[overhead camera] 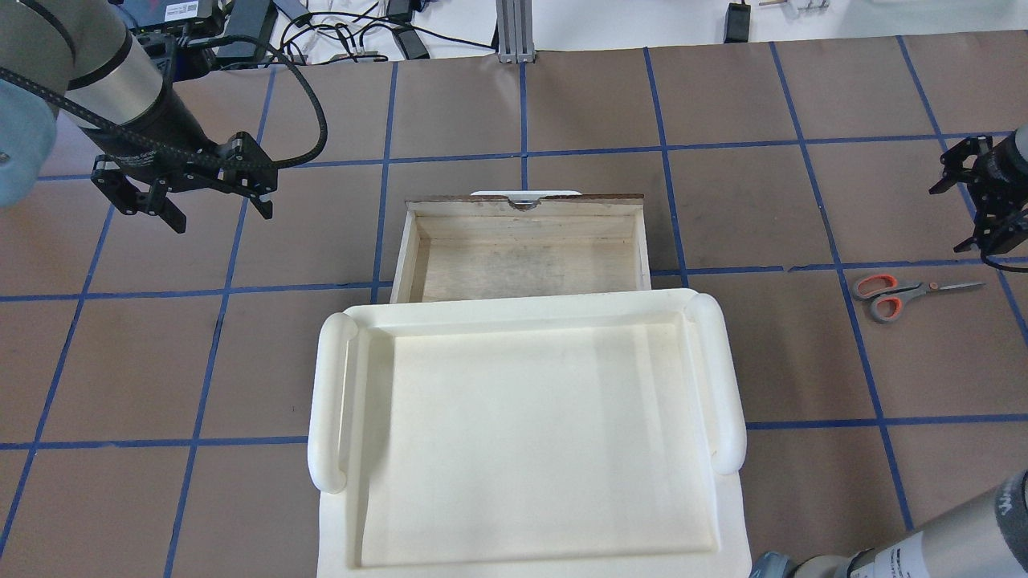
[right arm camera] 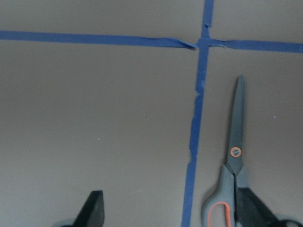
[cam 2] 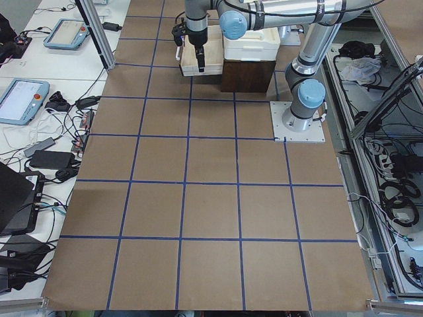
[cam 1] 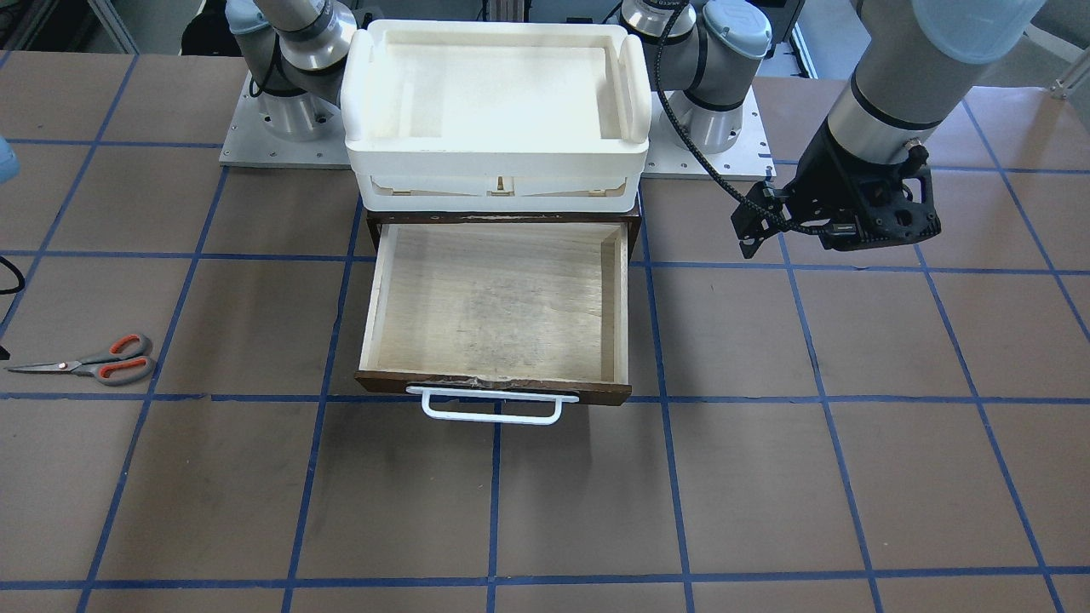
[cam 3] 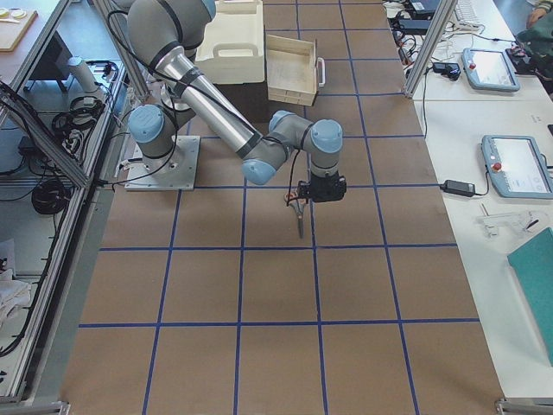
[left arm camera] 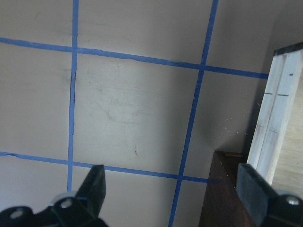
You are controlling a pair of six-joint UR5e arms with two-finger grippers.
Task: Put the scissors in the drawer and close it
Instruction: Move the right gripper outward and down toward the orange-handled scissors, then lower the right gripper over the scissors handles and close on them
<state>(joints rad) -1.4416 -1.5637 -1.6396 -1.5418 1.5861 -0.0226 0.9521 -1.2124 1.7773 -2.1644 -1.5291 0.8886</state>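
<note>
Even, diffuse light is coming from overhead, keeping the brown table (cam 1: 766, 477) bright and free of glare. The drawer (cam 1: 498, 306) is casting only a faint, soft shadow in front of itself, while the white tray (overhead camera: 522, 433) is nearly washing out. The wrist views are looking dimmer and softer; the scissors (right arm camera: 235, 142) are showing slightly blurred edges.

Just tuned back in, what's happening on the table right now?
Nothing is held yet. The scissors lie shut on the table on the robot's right, and the right arm's tool hangs open over them, one finger above the handles. The drawer is pulled out and empty. The left arm's tool hangs open off to the drawer's side, touching nothing.
</note>
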